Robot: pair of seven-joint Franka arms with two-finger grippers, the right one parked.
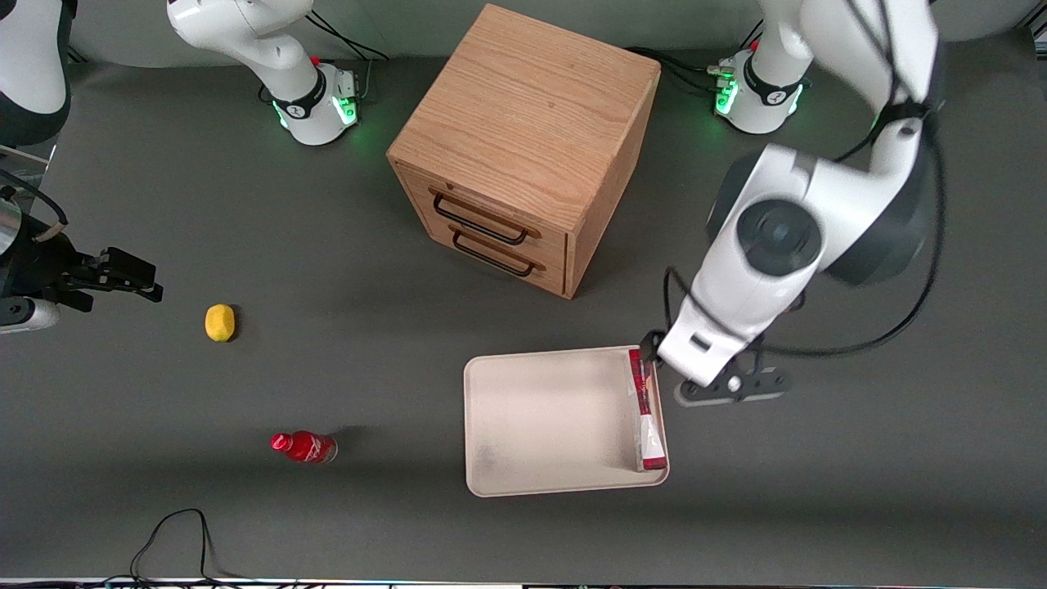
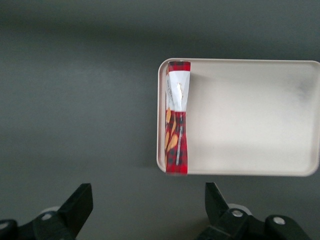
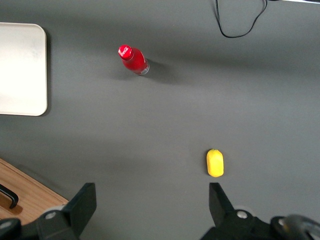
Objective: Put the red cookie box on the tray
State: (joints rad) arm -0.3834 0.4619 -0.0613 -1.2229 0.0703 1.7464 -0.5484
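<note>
The red cookie box (image 1: pixel 646 409) lies flat in the cream tray (image 1: pixel 548 417), along the tray's short side toward the working arm's end. In the left wrist view the box (image 2: pixel 177 120) shows its red and white face, and one end rests on the tray's rim (image 2: pixel 161 110). My left gripper (image 1: pixel 679 360) hovers high above the tray's corner that is farther from the front camera, beside that end of the box. Its fingers (image 2: pixel 80 205) are spread wide with nothing between them, and the gripper (image 2: pixel 147 202) is clear of the box. The tray also shows in the right wrist view (image 3: pixel 20 70).
A wooden drawer cabinet (image 1: pixel 523 147) stands farther from the front camera than the tray. A small red bottle (image 1: pixel 304 447) and a yellow object (image 1: pixel 219 322) lie toward the parked arm's end. A black cable (image 1: pixel 176 532) loops at the near table edge.
</note>
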